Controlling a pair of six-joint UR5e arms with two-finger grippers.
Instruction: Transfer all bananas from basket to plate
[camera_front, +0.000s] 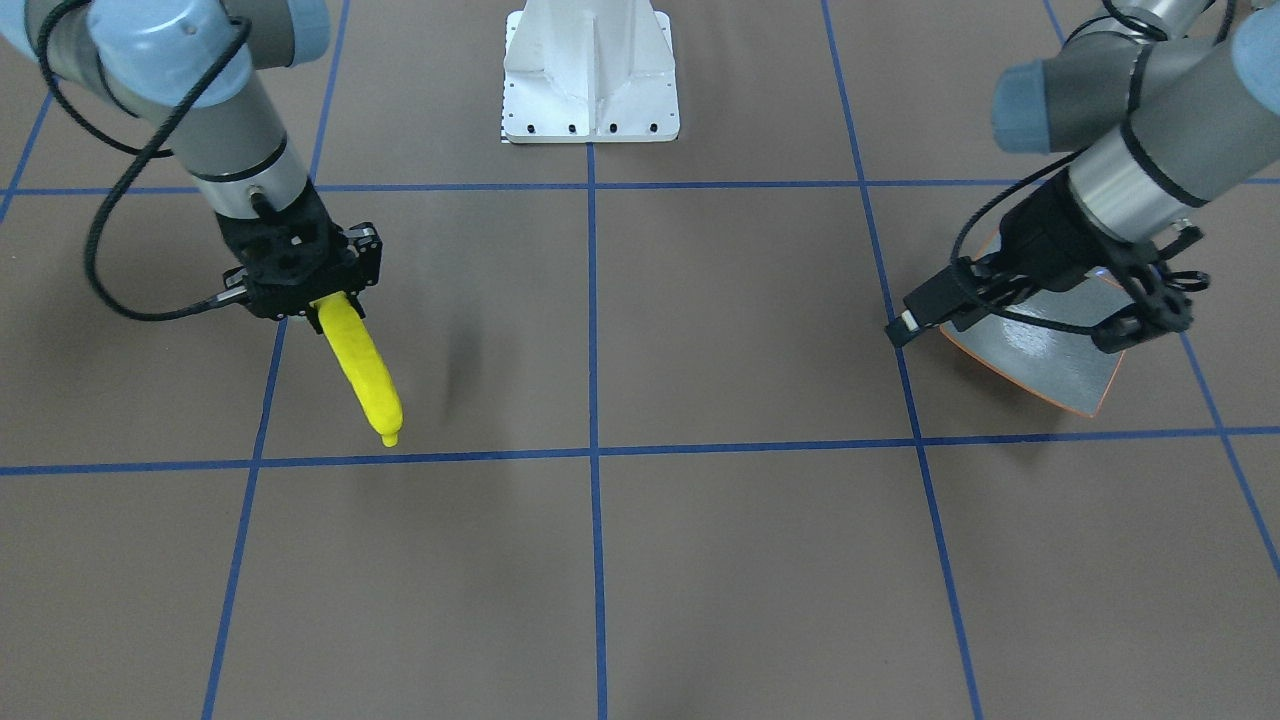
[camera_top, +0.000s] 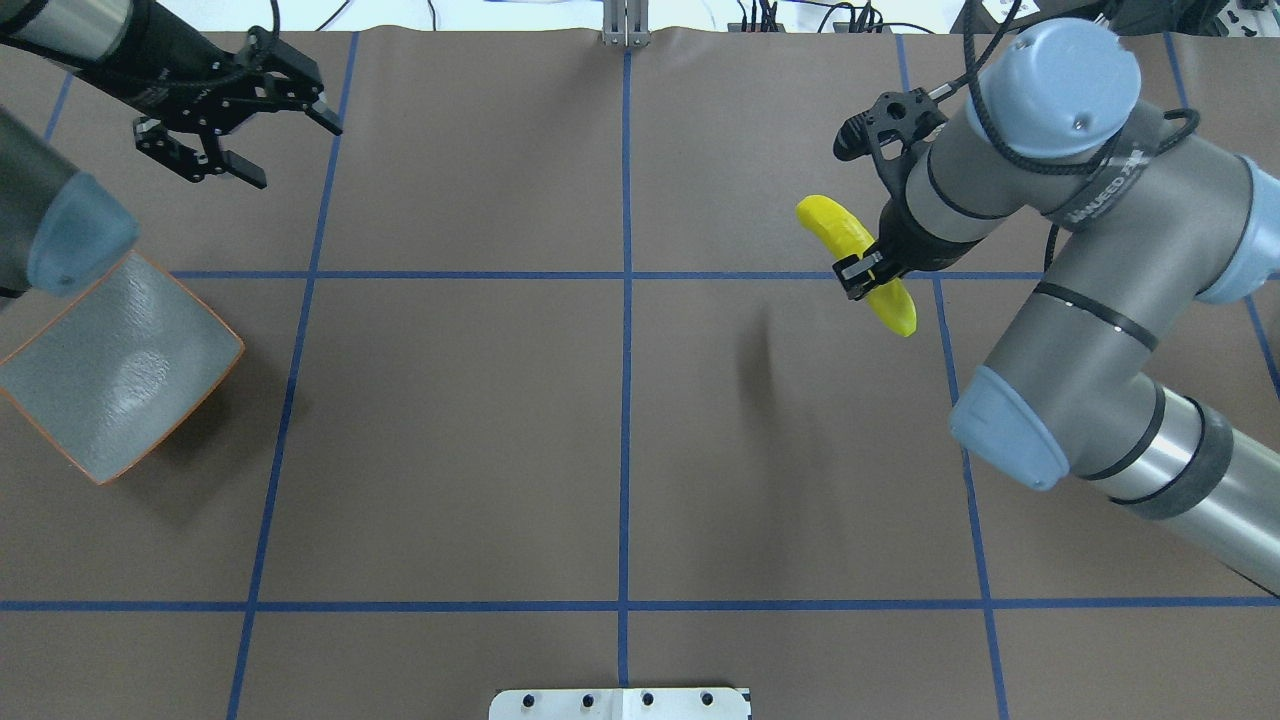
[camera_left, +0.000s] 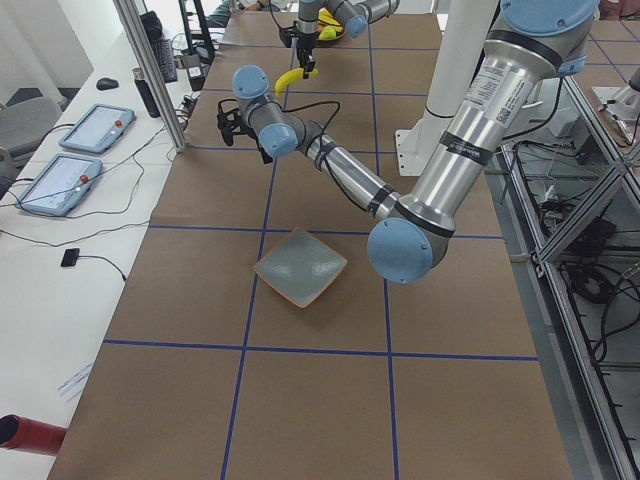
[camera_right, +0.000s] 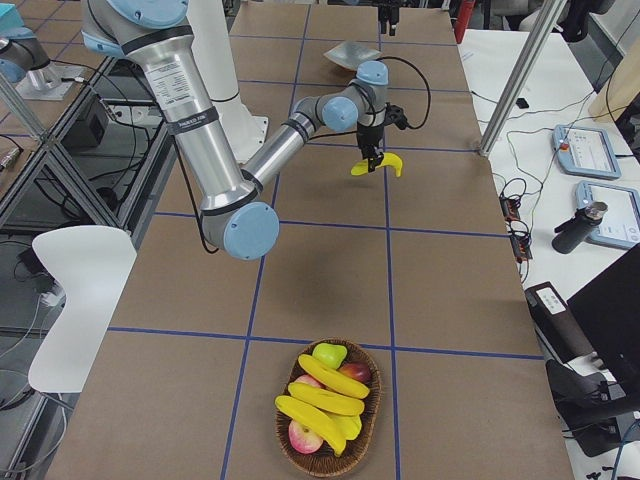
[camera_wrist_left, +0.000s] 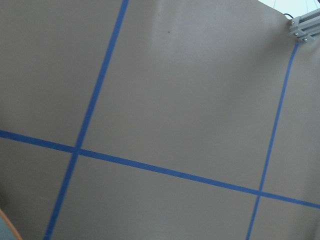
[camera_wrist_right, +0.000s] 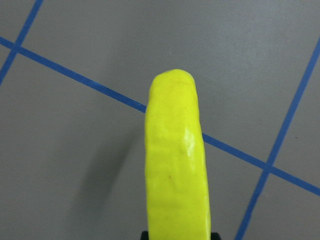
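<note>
My right gripper (camera_top: 866, 272) is shut on a bright yellow banana (camera_top: 835, 232), held in the air over the right half of the table with its free end (camera_front: 388, 425) sloping down. The wrist view shows that banana (camera_wrist_right: 175, 165) running straight out from between the jaws. The basket (camera_right: 290, 455) stands at the table's right end, with several more bananas (camera_right: 325, 385) in it. At the left end the grey-green plate (camera_top: 120, 370) with its orange rim lies bare. My left gripper (camera_top: 292, 150) hangs open beyond the plate, holding nothing.
Apples (camera_right: 352, 372) and a green fruit (camera_right: 329, 353) share the basket with the bananas. The white robot base (camera_front: 590, 80) stands at the middle of the near edge. Blue tape lines (camera_top: 626, 400) grid the brown table. Tablets (camera_left: 95, 128) lie beside the table.
</note>
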